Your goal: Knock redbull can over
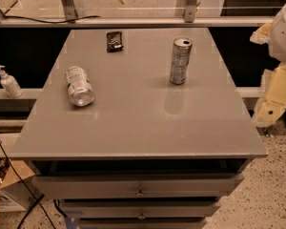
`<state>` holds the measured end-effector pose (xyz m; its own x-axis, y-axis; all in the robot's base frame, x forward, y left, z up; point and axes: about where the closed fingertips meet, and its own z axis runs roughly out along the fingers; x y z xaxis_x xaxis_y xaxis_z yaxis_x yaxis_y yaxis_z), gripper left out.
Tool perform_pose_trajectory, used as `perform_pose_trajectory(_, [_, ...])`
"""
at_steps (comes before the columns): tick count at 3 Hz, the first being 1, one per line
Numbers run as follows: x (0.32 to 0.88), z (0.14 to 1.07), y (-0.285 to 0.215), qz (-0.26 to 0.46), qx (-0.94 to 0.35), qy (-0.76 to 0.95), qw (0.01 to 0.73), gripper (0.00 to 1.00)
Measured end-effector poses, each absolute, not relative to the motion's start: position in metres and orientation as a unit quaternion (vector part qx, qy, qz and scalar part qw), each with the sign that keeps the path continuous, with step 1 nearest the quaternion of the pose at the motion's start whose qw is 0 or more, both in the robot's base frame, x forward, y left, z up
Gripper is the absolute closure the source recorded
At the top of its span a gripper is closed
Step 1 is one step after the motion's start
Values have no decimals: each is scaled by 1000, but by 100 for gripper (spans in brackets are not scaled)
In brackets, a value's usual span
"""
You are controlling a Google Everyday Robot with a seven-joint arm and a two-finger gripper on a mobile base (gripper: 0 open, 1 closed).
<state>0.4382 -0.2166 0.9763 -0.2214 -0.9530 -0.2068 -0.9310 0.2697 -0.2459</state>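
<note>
The redbull can [180, 61], slim and silver with blue-grey print, stands upright on the right half of the grey table [133, 123], toward the back. My gripper [270, 104] shows as cream-coloured parts at the right edge of the view. It hangs beside the table's right side, apart from the can and well to the right of it, nearer the front. It touches nothing on the table.
A wider silver can with green-white print [78, 86] lies on its side on the left half of the table. A small black packet [114, 40] lies near the back edge. A white pump bottle [8, 82] stands on a ledge at the left. Drawers [140, 187] sit below the tabletop.
</note>
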Motion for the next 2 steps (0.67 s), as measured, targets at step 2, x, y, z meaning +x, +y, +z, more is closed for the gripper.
perform_pose_trajectory(2, [446, 986, -208, -36, -602, 772, 198, 0])
